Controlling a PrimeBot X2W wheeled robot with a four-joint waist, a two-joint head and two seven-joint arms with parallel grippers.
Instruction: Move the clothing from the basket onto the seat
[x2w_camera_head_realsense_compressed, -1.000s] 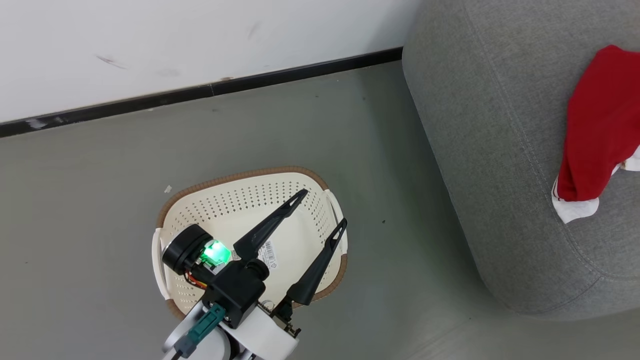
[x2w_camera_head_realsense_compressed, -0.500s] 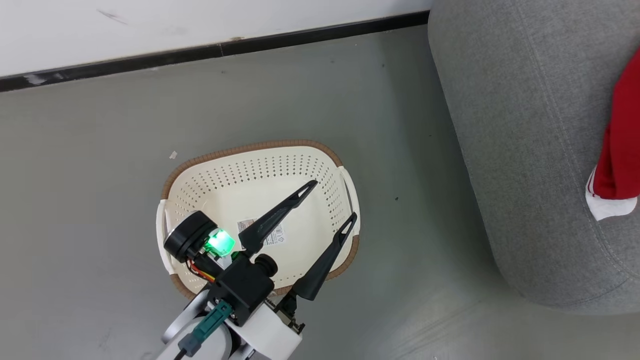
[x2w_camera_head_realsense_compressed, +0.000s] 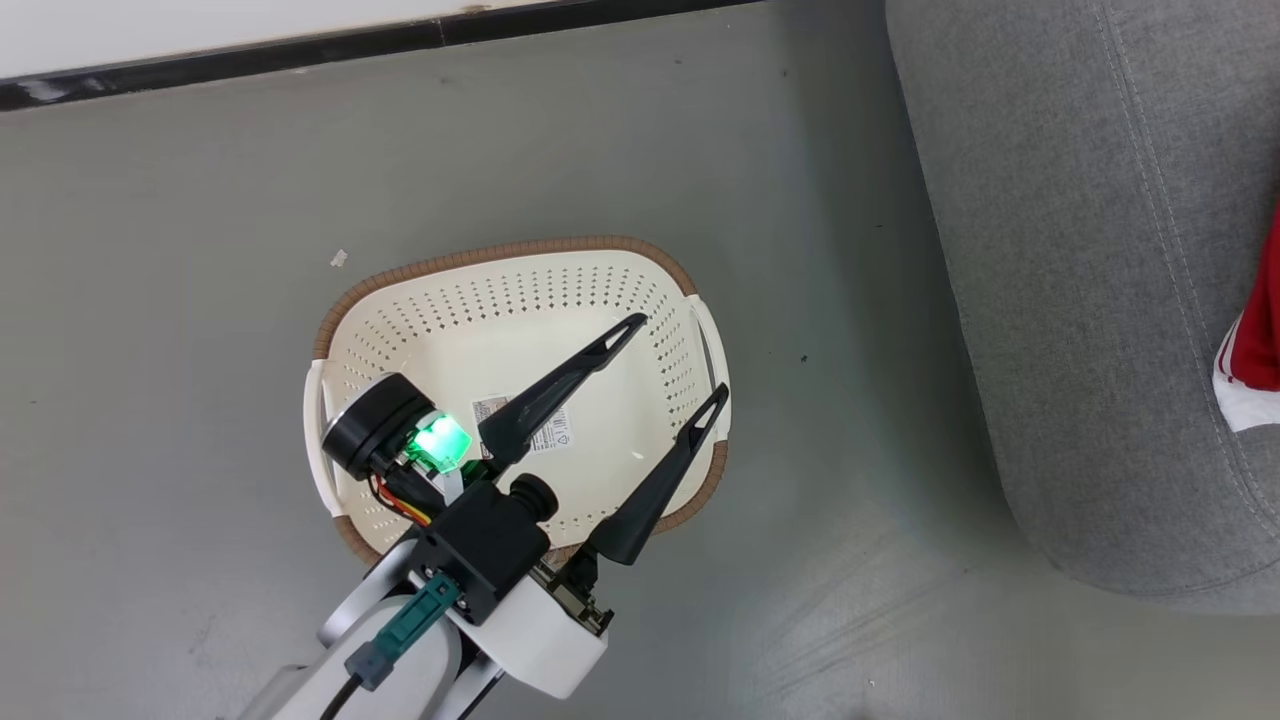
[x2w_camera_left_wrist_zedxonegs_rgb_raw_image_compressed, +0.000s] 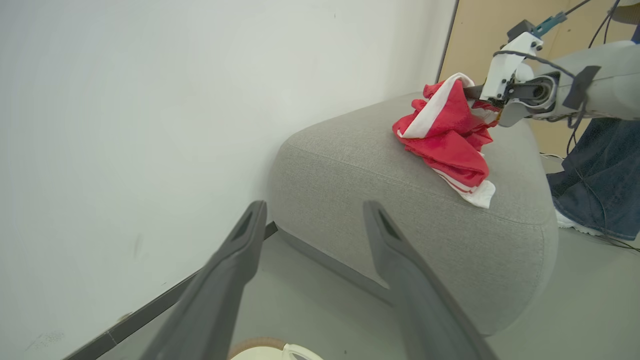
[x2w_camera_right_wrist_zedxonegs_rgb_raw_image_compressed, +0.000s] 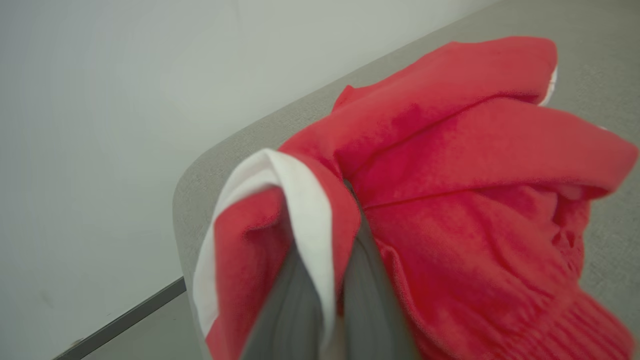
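Note:
The cream basket (x2w_camera_head_realsense_compressed: 600, 290) with its brown rim stands on the floor, holding nothing but a barcode sticker (x2w_camera_head_realsense_compressed: 545, 425). Above it hovers my left gripper (x2w_camera_head_realsense_compressed: 681, 355), open and holding nothing; its fingers (x2w_camera_left_wrist_zedxonegs_rgb_raw_image_compressed: 235, 255) point toward the sofa in the left wrist view. The grey seat (x2w_camera_head_realsense_compressed: 1090, 250) rises at the right. Red clothing with white stripes (x2w_camera_head_realsense_compressed: 1258, 355) peeks in at the head view's right edge. It lies bunched on the seat (x2w_camera_left_wrist_zedxonegs_rgb_raw_image_compressed: 380, 165) as a red and white heap (x2w_camera_left_wrist_zedxonegs_rgb_raw_image_compressed: 450, 140). My right gripper (x2w_camera_right_wrist_zedxonegs_rgb_raw_image_compressed: 332, 260) is shut on a white-edged fold of that clothing (x2w_camera_right_wrist_zedxonegs_rgb_raw_image_compressed: 450, 165). The right gripper (x2w_camera_left_wrist_zedxonegs_rgb_raw_image_compressed: 475, 92) also shows above the heap.
A white wall with a black baseboard (x2w_camera_head_realsense_compressed: 300, 45) runs behind the basket. Grey floor (x2w_camera_head_realsense_compressed: 850, 500) separates basket and sofa. A small white scrap (x2w_camera_head_realsense_compressed: 339, 258) lies on the floor. A person's leg in blue jeans (x2w_camera_left_wrist_zedxonegs_rgb_raw_image_compressed: 600, 180) stands beyond the sofa, near cables.
The head camera has moved, so the basket sits higher in the picture and the sofa and clothing have slid to the right edge. The left gripper stays open over the basket.

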